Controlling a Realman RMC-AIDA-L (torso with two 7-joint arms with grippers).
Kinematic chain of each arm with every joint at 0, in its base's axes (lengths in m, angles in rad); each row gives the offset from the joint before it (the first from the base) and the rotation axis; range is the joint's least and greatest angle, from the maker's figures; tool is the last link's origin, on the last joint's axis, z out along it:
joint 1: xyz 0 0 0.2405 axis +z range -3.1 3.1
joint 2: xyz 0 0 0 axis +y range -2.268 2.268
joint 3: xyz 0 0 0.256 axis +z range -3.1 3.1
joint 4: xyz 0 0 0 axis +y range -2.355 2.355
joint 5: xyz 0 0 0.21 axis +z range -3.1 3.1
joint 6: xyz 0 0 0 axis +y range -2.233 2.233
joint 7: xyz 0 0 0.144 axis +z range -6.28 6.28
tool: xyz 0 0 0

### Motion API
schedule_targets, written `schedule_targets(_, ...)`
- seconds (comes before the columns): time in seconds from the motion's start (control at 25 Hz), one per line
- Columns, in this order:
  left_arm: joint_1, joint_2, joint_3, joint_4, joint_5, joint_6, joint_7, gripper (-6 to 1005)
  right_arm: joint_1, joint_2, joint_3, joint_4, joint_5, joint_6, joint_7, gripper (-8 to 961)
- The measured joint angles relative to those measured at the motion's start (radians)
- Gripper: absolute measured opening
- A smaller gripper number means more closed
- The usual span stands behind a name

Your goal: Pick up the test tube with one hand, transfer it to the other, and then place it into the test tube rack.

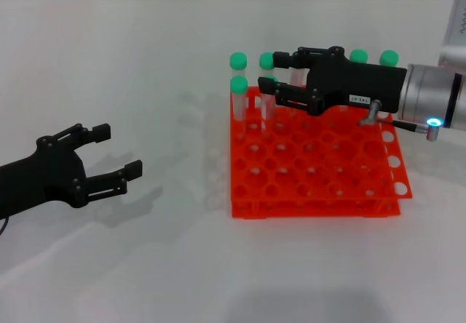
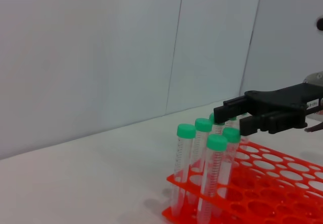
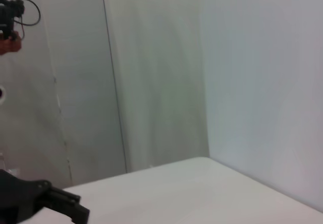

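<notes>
Right gripper (image 1: 275, 81) empty over rack (image 1: 320, 163); left gripper (image 1: 116, 150) wide.

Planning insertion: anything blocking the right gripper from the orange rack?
Only green-capped clear plastic tubes standing in the orange-red grid rack's back two rows, crowding the black right gripper. The black left gripper sits open, aside.

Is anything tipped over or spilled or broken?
Nothing stands out. The green-capped tubes stand upright in the orange rack. The right pincer is over the back tubes; the left pincer is open off to the side.
</notes>
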Motion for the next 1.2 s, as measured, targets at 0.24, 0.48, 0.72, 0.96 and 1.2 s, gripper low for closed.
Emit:
schedule_targets(0.24,-0.003,0.000,0.000,0.000,0.000,0.008,-0.003,893,-0.086,-0.016,-0.007,-0.096,-0.013,-0.107,0.035,528)
schedule_targets(0.48,-0.012,0.017,0.001,0.005,0.001,0.035,-0.011,893,-0.198,-0.044,-0.014,-0.235,-0.106,-0.173,0.101,630)
schedule_targets(0.72,-0.082,0.056,0.001,-0.007,0.072,0.129,-0.057,893,-0.202,-0.090,-0.014,-0.231,-0.199,-0.290,0.120,830)
schedule_targets(0.96,-0.170,0.097,0.000,-0.014,0.157,0.228,-0.112,893,-0.205,-0.114,-0.013,-0.228,-0.235,-0.340,0.133,878)
schedule_targets(1.2,-0.223,0.126,0.000,-0.016,0.182,0.284,-0.133,893,-0.209,-0.118,-0.013,-0.229,-0.269,-0.346,0.132,886)
